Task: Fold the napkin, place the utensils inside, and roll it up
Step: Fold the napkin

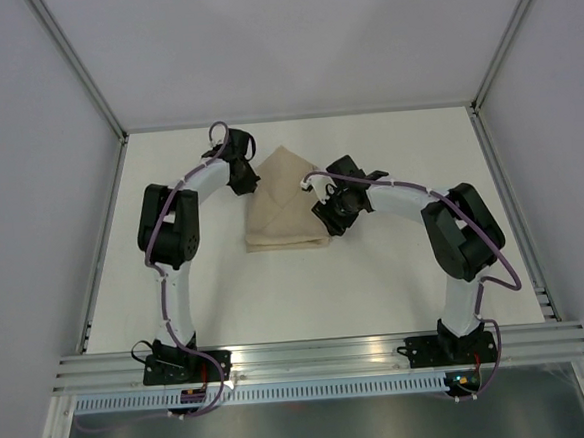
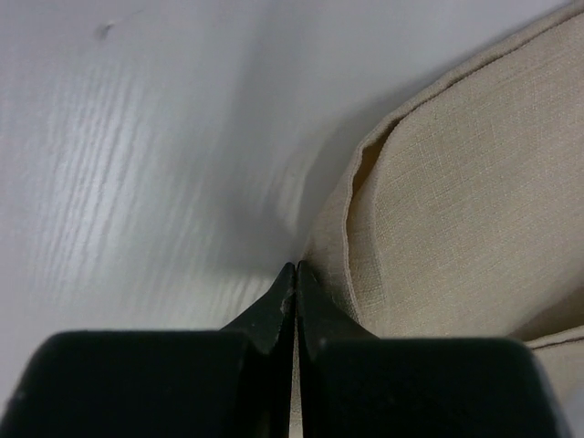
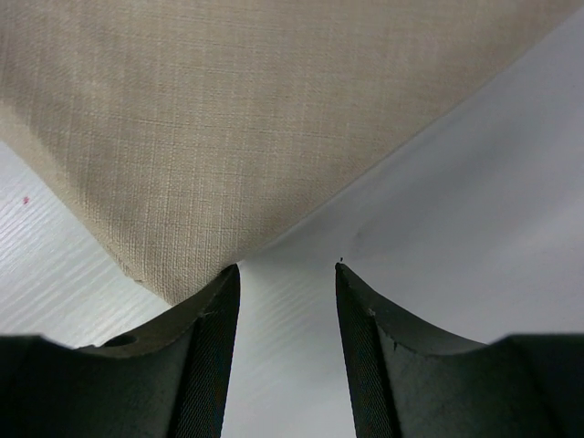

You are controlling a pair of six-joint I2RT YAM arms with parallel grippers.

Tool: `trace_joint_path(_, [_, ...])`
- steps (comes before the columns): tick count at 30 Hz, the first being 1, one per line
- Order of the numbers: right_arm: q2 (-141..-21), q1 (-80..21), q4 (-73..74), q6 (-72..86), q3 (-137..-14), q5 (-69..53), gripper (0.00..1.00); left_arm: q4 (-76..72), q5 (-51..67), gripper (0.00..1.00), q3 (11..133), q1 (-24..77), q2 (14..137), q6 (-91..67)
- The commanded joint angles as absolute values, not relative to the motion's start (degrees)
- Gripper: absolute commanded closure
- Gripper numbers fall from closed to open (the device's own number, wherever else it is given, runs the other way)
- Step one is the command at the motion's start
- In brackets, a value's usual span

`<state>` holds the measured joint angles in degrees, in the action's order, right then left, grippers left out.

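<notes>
Napkin [image 1: 283, 208]: the tan cloth is laid folded on the white counter [image 1: 377, 283], in the middle and toward the far side. It narrows to a point at the far end, and a straight, layered edge is turned toward the arm bases.
Napkin layers: in the left wrist view, the napkin [image 2: 456, 201] is seen as stacked layers. A rounded fold is lifted slightly, so that a shadowed gap is left under it.
Left gripper [image 1: 246, 178]: it is placed at the napkin's left edge, near the far point. In its own camera, the left gripper [image 2: 295, 283] is pressed together, with the black fingertips meeting. The tips are set right at the foot of the folded edge. Whether any cloth is caught between them cannot be told.
Right gripper [image 1: 324, 220]: it is lowered at the napkin's right side, toward the near corner. In its own camera, the right gripper [image 3: 287, 269] is spread, and only bare counter [image 3: 474, 182] is seen between the fingers.
Napkin corner: in the right wrist view, a corner of the napkin [image 3: 228, 119] is seen just at the tip of the finger on the picture's left. Contact cannot be told.
Counter surface: a glossy, streaked sheen is shown on the counter [image 2: 137, 164] in the left wrist view.
</notes>
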<state>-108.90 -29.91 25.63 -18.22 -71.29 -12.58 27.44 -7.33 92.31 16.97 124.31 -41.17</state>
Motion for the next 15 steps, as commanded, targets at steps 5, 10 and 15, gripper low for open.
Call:
trace_joint_path(5, [-103.9,-32.5,25.9,-18.9,-68.2,-13.3,0.48,30.5,-3.1,0.98,99.1,19.3,128.4,-35.9])
trace_joint_path(10, [-101.8,-32.0,25.8,-20.3,-66.7,-9.6,0.48,30.6,-3.3,0.94,98.9,19.0,126.9,-35.7])
trace_joint_path(15, [-98.4,-29.0,26.9,-21.3,-66.2,-10.1,0.46,30.0,-1.8,0.81,98.4,15.9,120.7,-34.3])
